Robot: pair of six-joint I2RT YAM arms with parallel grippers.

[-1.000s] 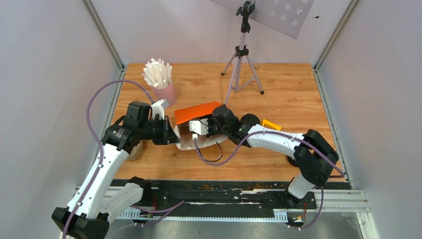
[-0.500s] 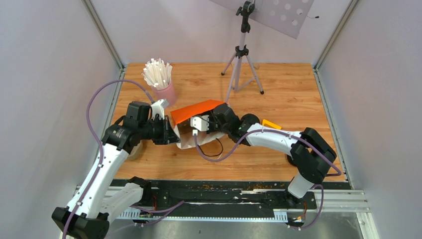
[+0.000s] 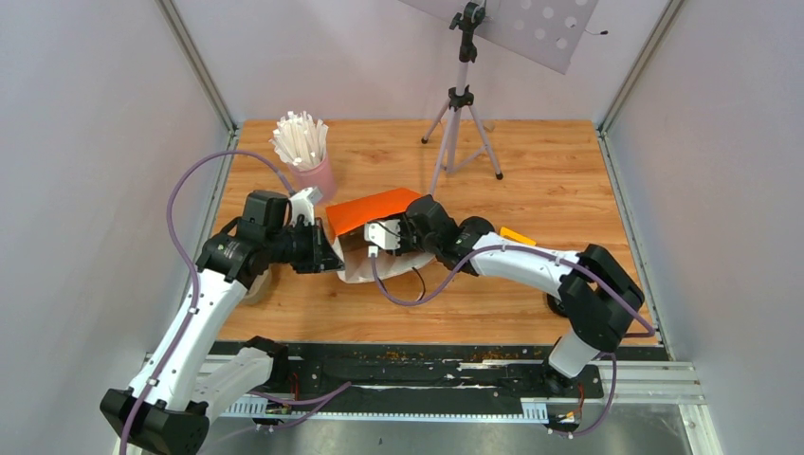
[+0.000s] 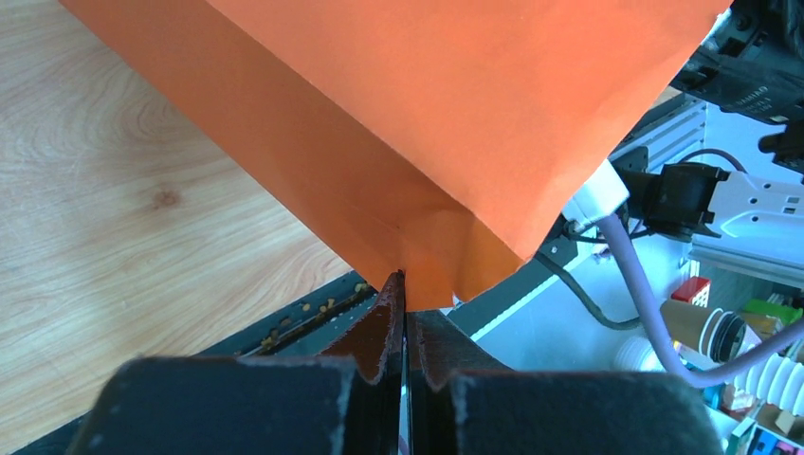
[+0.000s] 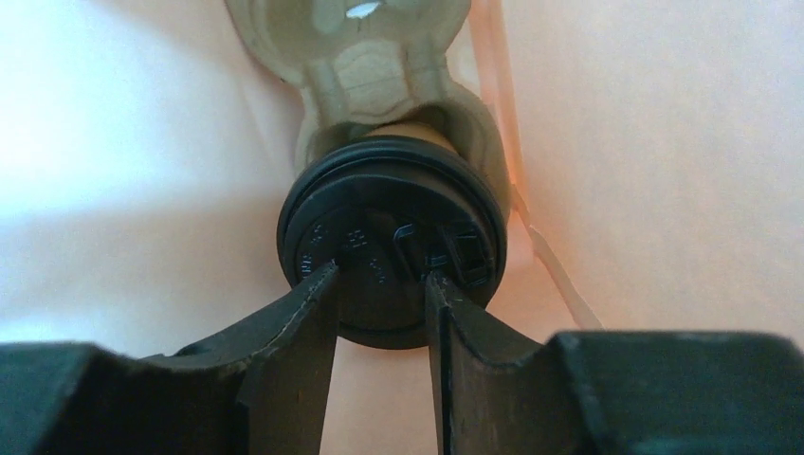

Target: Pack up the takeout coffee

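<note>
Right jaws apart — one cup (image 5: 379, 204), one bag (image 4: 427, 95)

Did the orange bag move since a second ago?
Yes, a little. The bag has slid its left edge slightly left, closer to the pink cup.

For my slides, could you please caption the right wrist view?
Right gripper, jaws parted, over the lidded coffee cup in its pulp tray inside the bag.
</note>
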